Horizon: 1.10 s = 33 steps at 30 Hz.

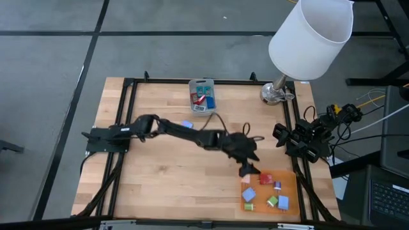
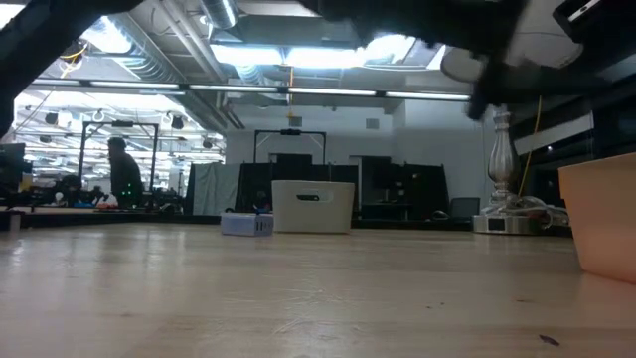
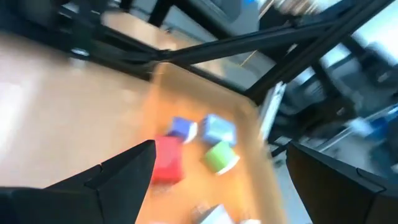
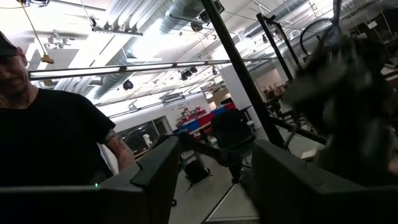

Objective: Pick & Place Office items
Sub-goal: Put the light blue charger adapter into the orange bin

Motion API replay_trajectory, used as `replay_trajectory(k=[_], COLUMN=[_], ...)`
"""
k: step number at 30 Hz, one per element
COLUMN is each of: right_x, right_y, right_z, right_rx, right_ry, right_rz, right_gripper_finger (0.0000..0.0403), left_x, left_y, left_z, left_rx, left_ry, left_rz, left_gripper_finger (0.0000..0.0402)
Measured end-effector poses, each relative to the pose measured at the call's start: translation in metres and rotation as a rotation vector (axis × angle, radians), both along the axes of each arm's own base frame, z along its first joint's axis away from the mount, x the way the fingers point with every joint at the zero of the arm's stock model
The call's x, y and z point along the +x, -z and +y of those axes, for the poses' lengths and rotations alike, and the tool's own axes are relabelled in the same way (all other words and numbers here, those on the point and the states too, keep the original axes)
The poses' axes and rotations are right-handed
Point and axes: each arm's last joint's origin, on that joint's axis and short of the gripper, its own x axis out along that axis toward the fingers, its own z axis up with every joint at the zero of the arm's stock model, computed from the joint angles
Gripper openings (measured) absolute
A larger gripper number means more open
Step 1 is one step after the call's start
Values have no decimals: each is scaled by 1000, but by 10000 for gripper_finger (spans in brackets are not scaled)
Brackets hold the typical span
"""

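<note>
Left gripper (image 1: 246,167) sat just over the far-left corner of the orange container (image 1: 291,191), fingers (image 3: 124,171) spread wide with nothing between them. In the left wrist view the gap framed the container with a red piece (image 3: 166,160), two blue pieces (image 3: 181,128) (image 3: 218,129) and a green piece (image 3: 219,157) lying in it.

Going left to right across the table in the high view: left arm reached diagonally from its base at the left edge toward the container; one stray blue piece (image 1: 186,124) lay by that arm's mid-span, well apart from the jaws; grey bin (image 1: 202,96) at the far edge held a few more pieces, red and blue; then the container with its cluster, a red piece (image 1: 266,178) nearest the gripper, blue ones (image 1: 248,193) and green (image 1: 273,202) further right and nearer the front.

Key relation: remaining loose items lay behind and to the left of the left gripper, back toward the far edge. Left arm was clearly the closer one to both the stray blue piece and the bin. Pieces were blocky, no obvious long axis.

Right gripper (image 1: 281,137) was parked at the right frame by the lamp base (image 1: 276,93), pointing off the table into the room; fingers (image 4: 152,171) part-way apart, holding nothing. A person in a dark shirt showed in its wrist view.
</note>
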Motion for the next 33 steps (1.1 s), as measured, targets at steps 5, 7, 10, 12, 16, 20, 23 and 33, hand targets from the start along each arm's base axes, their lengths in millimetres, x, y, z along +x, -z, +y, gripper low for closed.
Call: replay_trajectory(k=[5,7,10,12,16,20,23,33], right_x=[0,0,0,0,0,0,0,0], right_y=[0,0,0,0,1,1,1,1], right_z=[0,0,0,0,0,0,0,0], right_rx=[-2,-5,-6,-6,-6,-11,-12,-7], right_ry=[0,1,2,1,1,4,4,2], right_rz=[1,1,3,3,3,0,0,3], right_gripper_finger=[200,200,200,200,200,200,200,200], left_x=[-23,-37,-63,-83,-132,-177,-197,-207], left_y=[-43,-67,-103,-124,-161,-168,-162,-89], left_z=[33,49,75,90,115,133,137,137], left_rx=[165,214,283,328,454,583,684,781], left_ry=[14,8,-9,-28,-79,-81,-3,294], left_rz=[46,56,67,95,192,436,597,873], left_gripper_finger=[353,353,352,352,352,352,352,355])
